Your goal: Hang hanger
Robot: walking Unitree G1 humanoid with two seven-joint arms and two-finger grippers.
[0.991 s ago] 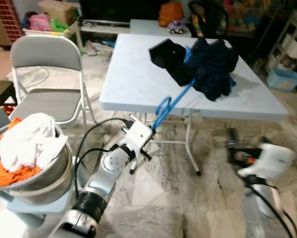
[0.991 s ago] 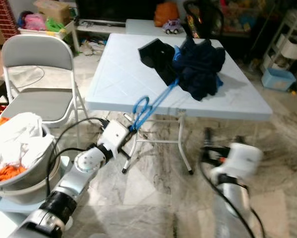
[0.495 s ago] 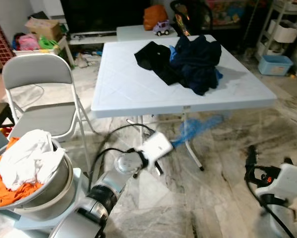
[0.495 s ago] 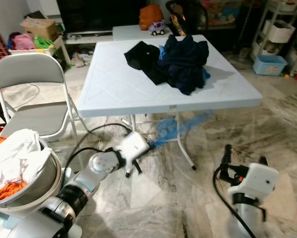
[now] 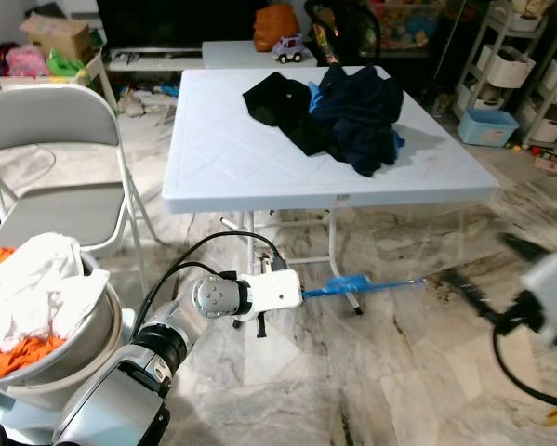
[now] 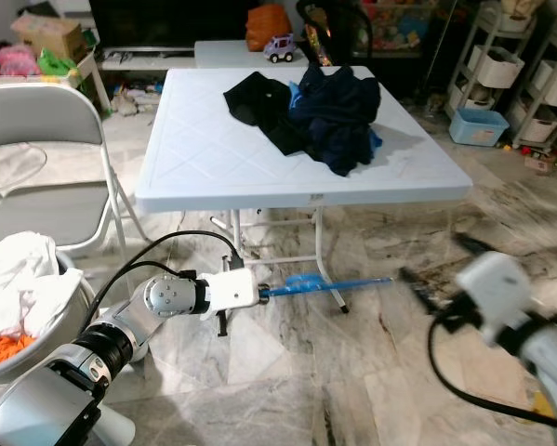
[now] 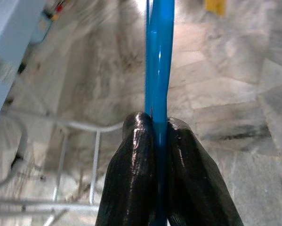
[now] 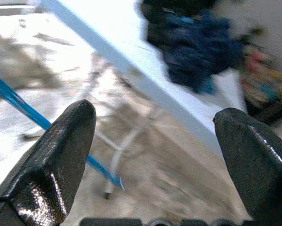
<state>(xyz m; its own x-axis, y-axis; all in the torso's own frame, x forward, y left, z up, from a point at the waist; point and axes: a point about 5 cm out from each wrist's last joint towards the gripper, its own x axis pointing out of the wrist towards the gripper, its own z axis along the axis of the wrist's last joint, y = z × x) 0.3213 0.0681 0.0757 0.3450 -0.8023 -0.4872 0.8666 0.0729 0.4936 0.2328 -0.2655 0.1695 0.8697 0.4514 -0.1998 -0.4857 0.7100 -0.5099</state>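
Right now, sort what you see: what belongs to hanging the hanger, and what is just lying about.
Job:
blue hanger, clamped in the left gripper
right gripper, open

Lying about:
dark clothes on the white table
folding chair
laundry basin

The left arm reaches forward and low, its gripper (image 7: pixel 159 141) clamped tight on the blue hanger (image 5: pixel 371 283). The right arm is blurred at the side, its gripper (image 8: pixel 155 141) spread wide apart.
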